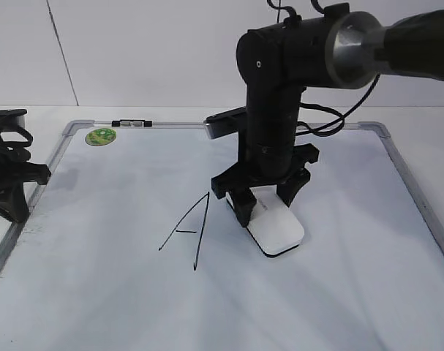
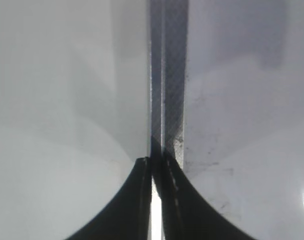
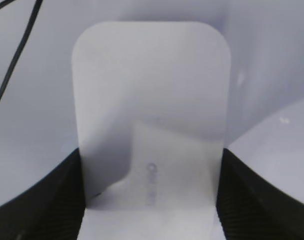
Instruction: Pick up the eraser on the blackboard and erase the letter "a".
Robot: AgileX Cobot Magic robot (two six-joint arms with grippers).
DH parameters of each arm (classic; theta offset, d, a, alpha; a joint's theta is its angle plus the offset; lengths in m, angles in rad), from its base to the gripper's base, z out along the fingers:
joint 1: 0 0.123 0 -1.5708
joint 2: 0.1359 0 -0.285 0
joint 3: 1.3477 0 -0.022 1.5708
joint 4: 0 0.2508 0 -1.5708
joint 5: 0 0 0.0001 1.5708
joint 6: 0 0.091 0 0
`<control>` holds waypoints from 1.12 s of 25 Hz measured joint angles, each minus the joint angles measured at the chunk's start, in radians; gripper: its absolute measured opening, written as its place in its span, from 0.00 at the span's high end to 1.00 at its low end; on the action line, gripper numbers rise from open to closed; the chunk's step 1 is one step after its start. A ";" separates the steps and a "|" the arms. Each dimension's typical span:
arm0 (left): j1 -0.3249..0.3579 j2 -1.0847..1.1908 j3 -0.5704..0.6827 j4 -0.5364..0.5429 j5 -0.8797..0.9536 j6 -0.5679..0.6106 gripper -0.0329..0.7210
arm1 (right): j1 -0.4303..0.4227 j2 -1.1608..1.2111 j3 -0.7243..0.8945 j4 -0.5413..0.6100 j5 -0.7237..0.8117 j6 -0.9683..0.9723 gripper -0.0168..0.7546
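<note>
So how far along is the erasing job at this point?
Mid-job. The right gripper grips the eraser by its sides, and the eraser sits flat on the board. No small "a" shows; the eraser may cover it or have wiped it. The big "A" is untouched. The left gripper rests shut at the frame.
</note>
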 joint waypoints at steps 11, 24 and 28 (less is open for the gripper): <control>0.000 0.000 0.000 0.000 0.000 0.000 0.94 | 0.018 -0.028 -0.007 0.006 -0.004 0.004 0.25; 0.002 0.000 0.000 0.000 0.000 0.000 0.94 | 0.018 -0.216 -0.043 -0.191 -0.002 0.115 0.25; 0.002 0.002 0.000 0.000 0.000 0.000 0.94 | 0.018 -0.283 -0.043 -0.249 0.001 0.165 0.25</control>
